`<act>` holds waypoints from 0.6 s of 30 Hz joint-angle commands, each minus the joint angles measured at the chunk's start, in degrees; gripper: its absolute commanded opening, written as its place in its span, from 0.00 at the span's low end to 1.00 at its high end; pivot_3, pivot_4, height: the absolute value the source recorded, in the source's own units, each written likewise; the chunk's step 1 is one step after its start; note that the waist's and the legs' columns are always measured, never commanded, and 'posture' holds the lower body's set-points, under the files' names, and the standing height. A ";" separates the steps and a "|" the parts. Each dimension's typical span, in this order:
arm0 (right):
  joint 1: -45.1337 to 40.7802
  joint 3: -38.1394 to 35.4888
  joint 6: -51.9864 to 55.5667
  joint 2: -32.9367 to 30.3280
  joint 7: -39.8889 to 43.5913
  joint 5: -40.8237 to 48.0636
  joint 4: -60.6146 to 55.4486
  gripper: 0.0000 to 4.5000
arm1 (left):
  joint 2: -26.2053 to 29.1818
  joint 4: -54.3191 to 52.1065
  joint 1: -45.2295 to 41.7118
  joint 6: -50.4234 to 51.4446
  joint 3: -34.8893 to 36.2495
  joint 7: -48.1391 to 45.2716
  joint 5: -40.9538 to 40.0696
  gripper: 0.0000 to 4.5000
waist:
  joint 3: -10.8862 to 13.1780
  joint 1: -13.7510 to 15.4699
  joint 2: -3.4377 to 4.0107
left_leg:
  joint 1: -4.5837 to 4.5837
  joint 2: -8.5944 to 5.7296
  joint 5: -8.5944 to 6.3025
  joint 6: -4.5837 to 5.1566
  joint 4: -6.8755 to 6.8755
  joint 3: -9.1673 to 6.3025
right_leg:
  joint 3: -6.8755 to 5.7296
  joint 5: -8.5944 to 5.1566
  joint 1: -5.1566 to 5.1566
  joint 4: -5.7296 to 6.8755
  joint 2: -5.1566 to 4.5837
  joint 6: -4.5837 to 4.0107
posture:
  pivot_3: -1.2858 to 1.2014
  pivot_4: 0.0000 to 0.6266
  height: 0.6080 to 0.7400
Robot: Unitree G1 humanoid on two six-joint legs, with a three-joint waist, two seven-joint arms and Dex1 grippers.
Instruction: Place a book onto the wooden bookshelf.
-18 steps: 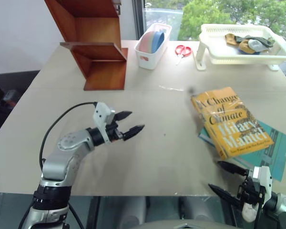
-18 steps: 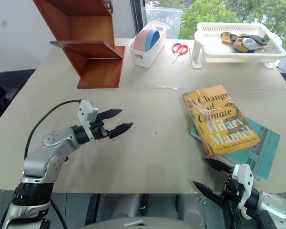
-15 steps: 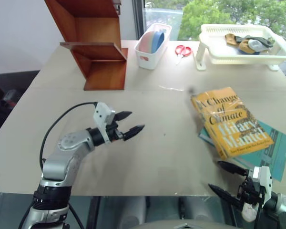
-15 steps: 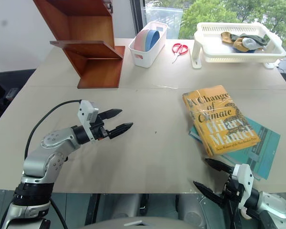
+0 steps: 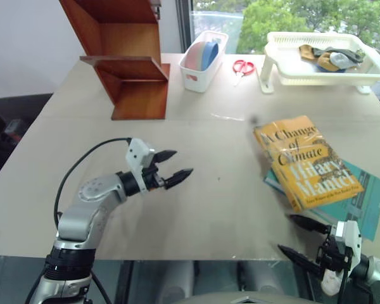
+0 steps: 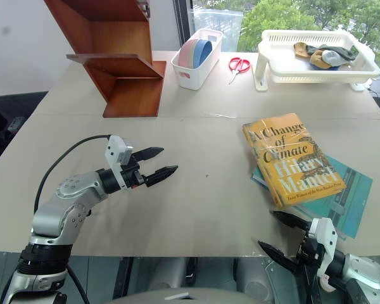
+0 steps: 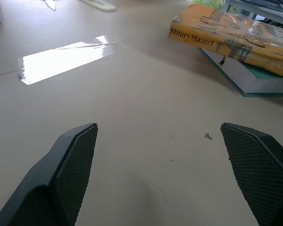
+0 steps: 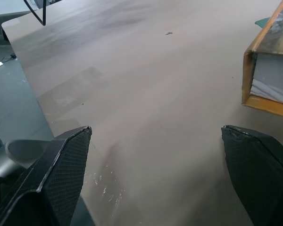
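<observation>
The broad beige table (image 5: 202, 190) carries everything here. At its far left corner stands the reddish-brown wooden bookshelf (image 5: 130, 60) with slanted sides and bare flat boards. On the right side of the table lies the yellow-orange glossy paperback book (image 5: 306, 161), flat and cover up, resting crookedly on a thinner teal-blue book (image 5: 367, 202) (so its near corner overhangs and its page edge is exposed). It looks moderately heavy, fairly stiff when closed, and its shiny wrap will likely be slippery; a pinch across the spine or the overhanging long edge seems the best hold, squeezing cover to cover. The right gripper (image 5: 302, 237) hovers just short of that near corner, fingers spread wide and empty. The left gripper (image 5: 171, 166), also splayed open and empty, hangs over bare table well apart from the book.
</observation>
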 commanded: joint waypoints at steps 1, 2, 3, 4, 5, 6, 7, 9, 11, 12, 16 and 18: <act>0.34 -2.09 -0.84 -0.56 0.67 0.60 -0.40 1.00 | -0.04 -0.95 -0.49 -1.36 0.40 -0.60 -0.37 0.98 | 0.00 0.01 0.00 | 0.00 0.00 0.00 0.00 0.00 0.00 | 0.00 0.00 0.00 0.00 0.00 0.00 | 0.52 0.24 1.00; 0.28 -2.14 -0.85 -0.52 0.67 0.60 -0.36 1.00 | -0.07 -0.90 -0.53 -1.38 0.35 -0.59 -0.33 0.98 | 0.00 0.01 0.00 | 0.00 0.00 0.00 0.00 0.00 0.00 | 0.00 0.00 0.00 0.00 0.00 0.00 | 0.52 0.24 1.00; 0.27 -2.14 -0.86 -0.47 0.66 0.56 -0.37 1.00 | -0.10 -0.87 -0.56 -1.39 0.32 -0.57 -0.31 0.98 | 0.00 0.00 0.00 | 0.00 0.00 0.00 0.00 0.00 0.00 | 0.00 0.00 0.00 0.00 0.00 0.00 | 0.52 0.24 1.00; 0.36 -2.11 -0.87 -0.39 0.72 0.47 -0.48 1.00 | -0.10 -0.86 -0.55 -1.42 0.30 -0.59 -0.28 0.98 | 0.00 0.00 0.00 | 0.00 0.00 0.00 0.00 0.00 -0.01 | 0.00 0.00 0.00 0.00 0.00 0.00 | 0.52 0.24 1.00; 0.46 -2.10 -0.85 -0.32 0.76 0.44 -0.58 1.00 | -0.13 -0.85 -0.58 -1.44 0.27 -0.59 -0.25 0.98 | 0.00 0.00 0.00 | 0.00 0.00 0.00 0.00 0.00 -0.01 | 0.00 0.00 0.00 0.00 0.00 0.00 | 0.52 0.24 1.00; 0.61 -2.11 -0.82 -0.27 0.82 0.44 -0.70 1.00 | -0.14 -0.85 -0.59 -1.43 0.27 -0.59 -0.25 0.98 | 0.00 0.00 0.00 | 0.00 0.00 0.00 0.00 0.00 -0.01 | 0.00 0.00 0.00 0.00 0.00 0.00 | 0.52 0.24 1.00; 0.86 -2.20 -0.83 -0.28 0.93 0.48 -0.76 1.00 | -0.14 -0.84 -0.59 -1.46 0.26 -0.60 -0.22 0.98 | 0.00 0.00 0.00 | 0.00 0.00 0.00 0.00 0.00 -0.01 | 0.00 0.00 0.00 0.00 0.00 0.00 | 0.52 0.24 1.00; 1.43 -2.88 -1.22 -0.65 1.33 0.25 -0.33 1.00 | -0.10 -0.86 -0.57 -1.50 0.26 -0.66 -0.20 0.98 | 0.00 0.00 0.00 | 0.00 0.00 0.00 0.00 0.00 -0.01 | 0.00 0.00 0.00 0.00 0.00 0.00 | 0.52 0.24 1.00; 2.16 -4.28 -1.45 -1.49 2.06 0.21 0.36 1.00 | 0.01 -1.01 -0.51 -1.45 0.28 -0.79 -0.25 0.98 | 0.00 0.00 0.00 | 0.00 0.00 0.00 0.00 0.00 0.00 | 0.00 0.00 0.00 0.00 0.00 0.00 | 0.52 0.24 1.00; 3.15 -5.62 -0.90 -2.41 2.94 0.96 0.46 1.00 | 0.11 -1.23 -0.46 -1.31 0.35 -0.90 -0.40 0.98 | 0.00 0.01 0.00 | 0.00 -0.01 0.00 0.00 0.00 0.01 | 0.01 0.00 0.00 0.00 -0.01 0.00 | 0.52 0.24 1.00; 8.52 -11.44 0.51 -6.43 8.00 3.72 1.30 1.00 | 0.40 -1.14 -0.86 -1.60 0.18 -1.82 -0.32 0.98 | -0.03 0.13 0.04 | -0.01 -0.03 0.00 0.00 0.00 0.01 | -0.01 0.00 0.00 0.00 -0.04 0.00 | 0.52 0.24 1.00; 11.14 -14.78 0.56 -8.03 10.41 4.72 2.28 1.00 | 0.50 -0.65 -1.58 -1.73 0.19 -2.44 -0.47 0.98 | -0.04 0.27 0.03 | 0.00 -0.05 0.00 0.01 -0.01 0.01 | -0.01 -0.01 0.01 -0.01 -0.05 -0.01 | 0.52 0.24 1.00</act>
